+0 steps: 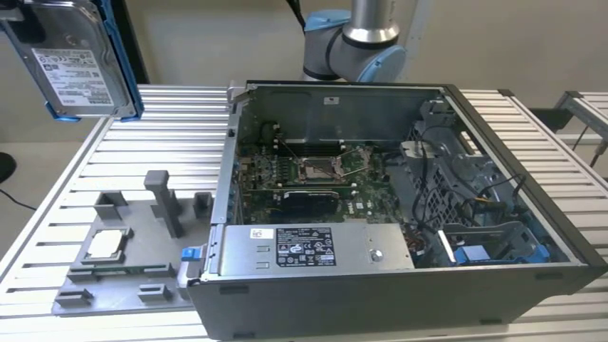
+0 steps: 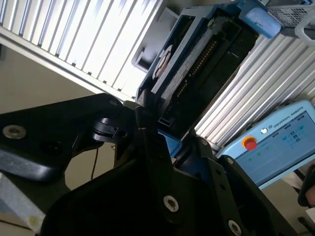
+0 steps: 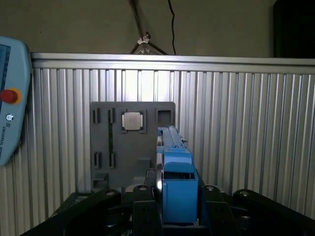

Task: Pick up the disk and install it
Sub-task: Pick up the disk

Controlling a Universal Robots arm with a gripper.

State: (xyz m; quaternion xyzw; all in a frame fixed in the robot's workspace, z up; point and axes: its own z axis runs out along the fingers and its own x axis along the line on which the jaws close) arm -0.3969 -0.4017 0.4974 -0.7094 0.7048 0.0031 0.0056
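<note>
The disk, a silver drive with a white label in a blue bracket, hangs high in the air at the exterior view's far left, well above the slatted table. In the first wrist view the disk stands edge-on between the black fingers of my gripper, which is shut on it. In the second wrist view the disk sticks out from my gripper, its dark underside and connector row facing the camera.
An open computer case fills the table's middle and right, with a motherboard, a silver power box and a blue-tabbed drive cage. A grey fixture plate holds a square chip. A teach pendant lies beside the table.
</note>
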